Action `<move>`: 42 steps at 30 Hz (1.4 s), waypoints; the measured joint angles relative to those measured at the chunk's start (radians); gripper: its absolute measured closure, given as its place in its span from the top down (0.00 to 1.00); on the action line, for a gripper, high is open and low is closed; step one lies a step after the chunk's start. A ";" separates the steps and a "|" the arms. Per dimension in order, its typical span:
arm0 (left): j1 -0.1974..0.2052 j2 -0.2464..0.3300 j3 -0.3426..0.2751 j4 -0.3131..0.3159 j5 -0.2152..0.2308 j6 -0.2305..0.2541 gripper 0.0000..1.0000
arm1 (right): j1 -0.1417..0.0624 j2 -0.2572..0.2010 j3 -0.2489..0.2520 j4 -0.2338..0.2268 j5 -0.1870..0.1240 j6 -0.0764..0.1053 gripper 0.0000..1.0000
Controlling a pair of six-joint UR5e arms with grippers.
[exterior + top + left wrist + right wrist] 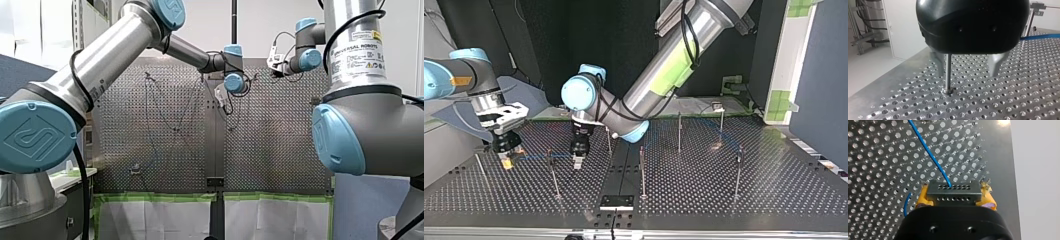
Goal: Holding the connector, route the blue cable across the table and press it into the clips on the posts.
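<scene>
The right gripper (955, 197) is seen clamped on the connector (953, 192), yellow pads (923, 198) against its two ends, and the blue cable (928, 151) is led away from it across the perforated table (878, 157). The left gripper (967, 72) is held open and empty, a post (948, 72) framed by its fingers (995, 66). Whether it stands between them or just beyond cannot be settled. Off to one side of that post the cable is glimpsed, apart from it and judged not yet clipped. That post could be struck if the fingers are lowered off-line. The connector could be dragged from the pads if the cable is pulled taut.
</scene>
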 joint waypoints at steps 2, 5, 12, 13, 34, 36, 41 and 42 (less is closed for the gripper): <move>-0.001 0.000 0.000 -0.009 0.000 -0.002 1.00 | 0.000 0.000 0.000 0.000 0.000 0.000 0.00; -0.001 0.000 0.000 -0.028 -0.001 -0.003 1.00 | 0.000 0.001 0.000 0.000 0.000 -0.001 0.00; -0.004 0.016 0.000 -0.095 -0.004 -0.006 1.00 | -0.001 0.003 0.000 0.000 -0.001 -0.002 0.00; -0.006 0.021 0.000 -0.104 -0.005 -0.007 1.00 | -0.001 0.003 0.000 0.000 -0.001 -0.002 0.00; -0.055 0.188 -0.149 -0.094 0.011 0.016 1.00 | -0.001 0.004 0.001 0.000 -0.001 -0.003 0.00; -0.055 0.210 -0.171 -0.072 -0.009 0.022 1.00 | 0.000 0.004 0.001 0.001 -0.001 -0.003 0.00; -0.056 0.263 -0.225 -0.020 -0.062 0.023 1.00 | 0.000 0.005 0.001 0.001 -0.001 -0.004 0.00; -0.056 0.271 -0.233 -0.011 -0.070 0.023 1.00 | 0.000 0.005 0.001 0.001 -0.001 -0.005 0.00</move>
